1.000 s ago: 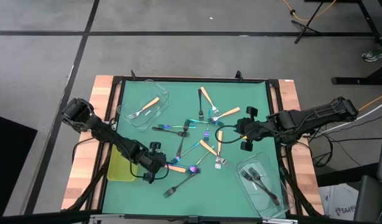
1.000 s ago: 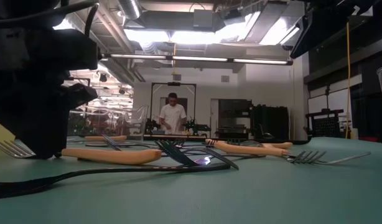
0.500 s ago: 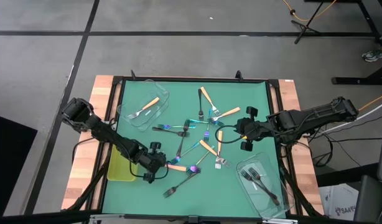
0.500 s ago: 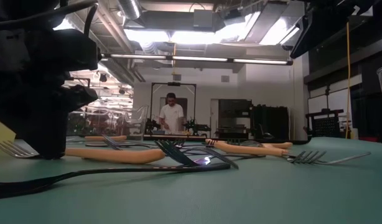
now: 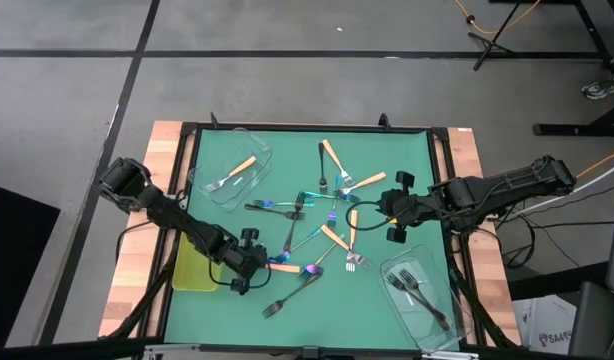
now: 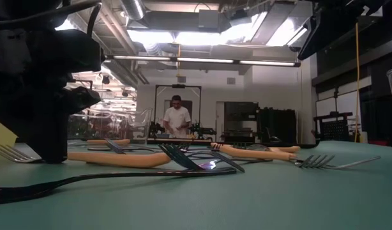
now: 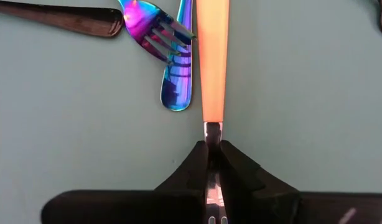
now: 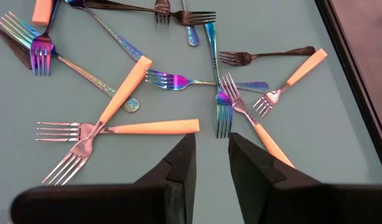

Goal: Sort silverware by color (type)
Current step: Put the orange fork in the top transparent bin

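Left gripper point(image 7: 213, 163) clamped on orange fork point(image 7: 212, 59) at its silver neck.
Fork flat on mat near yellow tray point(image 5: 190, 270), long axis straight ahead of fingers, handle pointing away; right gripper point(image 8: 211, 149) apart, empty, farther off over central pile.

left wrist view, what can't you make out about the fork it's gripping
- Orange-handled fork: its silver head is partly hidden by the left gripper fingers; its tines and handle end are cut off by the picture edges.
- High view: the same gripper covers the head, and the tines are too small to tell.
- Low view: the dark gripper body blocks the grasp.
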You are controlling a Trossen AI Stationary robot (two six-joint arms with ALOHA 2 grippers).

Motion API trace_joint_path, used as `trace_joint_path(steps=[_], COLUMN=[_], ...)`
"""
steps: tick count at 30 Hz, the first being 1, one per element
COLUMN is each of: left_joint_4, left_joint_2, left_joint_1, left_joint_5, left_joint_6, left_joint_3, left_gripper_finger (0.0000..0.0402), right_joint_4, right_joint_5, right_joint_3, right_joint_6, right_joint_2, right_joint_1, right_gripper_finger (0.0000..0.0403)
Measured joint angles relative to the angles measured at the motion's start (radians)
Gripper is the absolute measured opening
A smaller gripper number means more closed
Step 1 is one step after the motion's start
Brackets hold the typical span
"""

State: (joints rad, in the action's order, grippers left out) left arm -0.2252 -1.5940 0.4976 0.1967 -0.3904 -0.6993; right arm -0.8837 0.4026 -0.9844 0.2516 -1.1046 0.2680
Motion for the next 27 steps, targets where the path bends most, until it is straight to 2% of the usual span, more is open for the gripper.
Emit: trace_joint_path(steps=[14, 27], left_joint_4=[0.009, -0.002], left_joint_2=[-0.002, 0.000], left_joint_1=[-0.009, -0.135], left_joint_5=[-0.011, -0.007], left_joint_6=[0.007, 0.008], left_joint_3=[-0.132, -0.241], left_gripper_finger=[0.0016, 0.0016], right_joint_4=[0.000, 0.000], right_joint_5=[0.000, 0.000], right_joint_3=[0.000, 0.000], right_joint_6=[0.000, 0.000], right_joint_2=[0.000, 0.000], right_joint_1=[0.000, 0.000], right_gripper_finger=[0.0085, 0.0085])
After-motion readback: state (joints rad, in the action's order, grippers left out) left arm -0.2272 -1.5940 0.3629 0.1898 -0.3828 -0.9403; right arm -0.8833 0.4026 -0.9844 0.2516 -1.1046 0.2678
